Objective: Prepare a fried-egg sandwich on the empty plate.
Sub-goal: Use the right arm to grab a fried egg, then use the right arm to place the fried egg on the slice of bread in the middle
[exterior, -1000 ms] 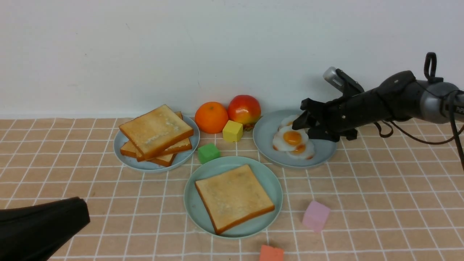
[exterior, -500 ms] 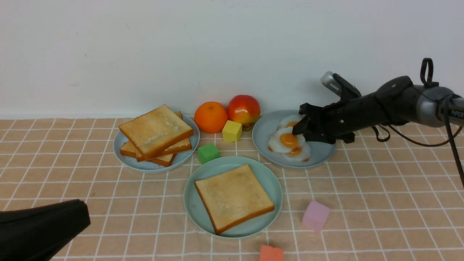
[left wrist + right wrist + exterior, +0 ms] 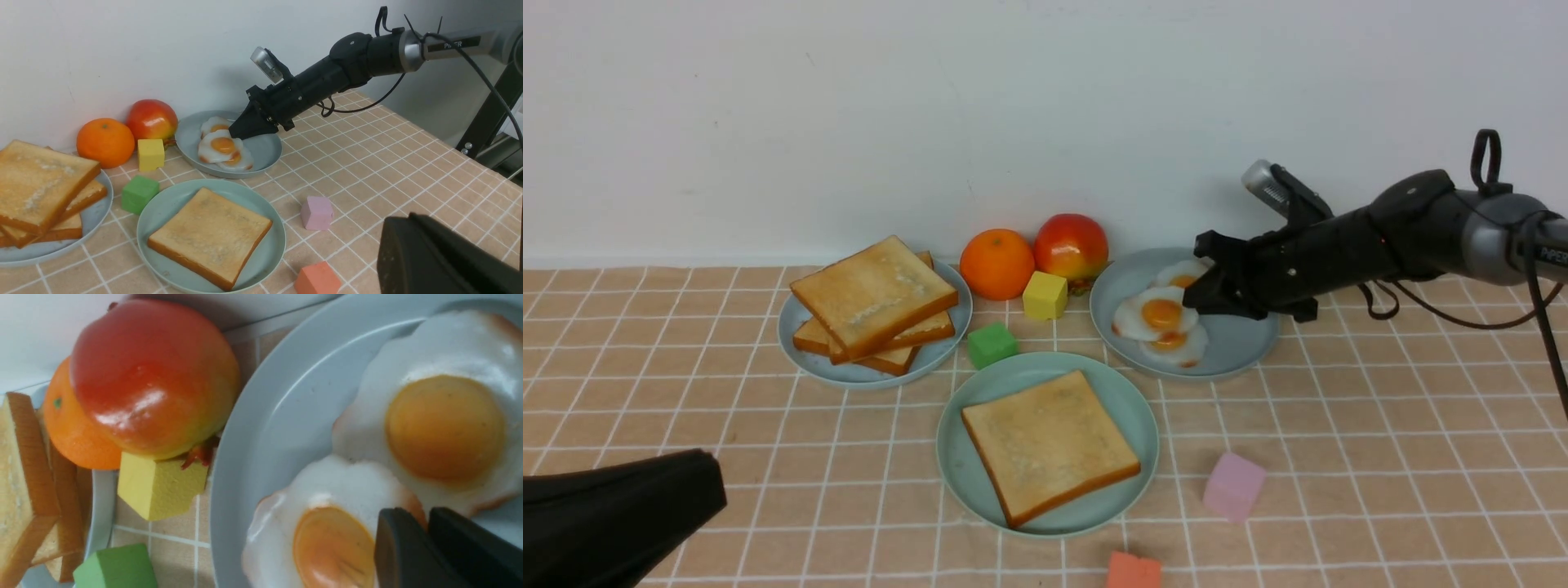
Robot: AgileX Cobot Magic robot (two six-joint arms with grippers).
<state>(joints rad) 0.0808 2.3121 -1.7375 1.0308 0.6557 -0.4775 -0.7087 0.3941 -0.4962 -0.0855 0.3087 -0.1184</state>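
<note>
Right wrist view puts the right jaws drawn together to a thin slit on the right rim of the fried egg (image 3: 322,539), pinching its white edge. That egg overlaps a second egg (image 3: 1176,347) on its near side, and a third egg (image 3: 1180,272) lies just behind it. All three sit on the right grey-blue plate (image 3: 1241,343). The right arm (image 3: 1339,253) comes in low from the right and slants down to this plate.

Left of the plate, against the far wall, a red-and-yellow apple (image 3: 1072,245) and an orange (image 3: 997,263) stand side by side, with a yellow cube (image 3: 1045,295) just in front of the apple. A green cube (image 3: 992,344) sits nearer, between the plates. Farther left, the left grey-blue plate (image 3: 805,359) carries a stack of toast (image 3: 874,294).

Near the middle of the bench (image 3: 1380,457), which is covered in a checked cloth, lies the mint-green plate (image 3: 964,482) with one toast slice (image 3: 1049,445) flat on it. This plate is just beside the egg plate, on its near-left side. A pink cube (image 3: 1235,486) lies to its right and an orange-red cube (image 3: 1134,570) at the near edge.

The left arm (image 3: 613,514) shows at the near left, well apart from the plates, and the left jaws are closed.
</note>
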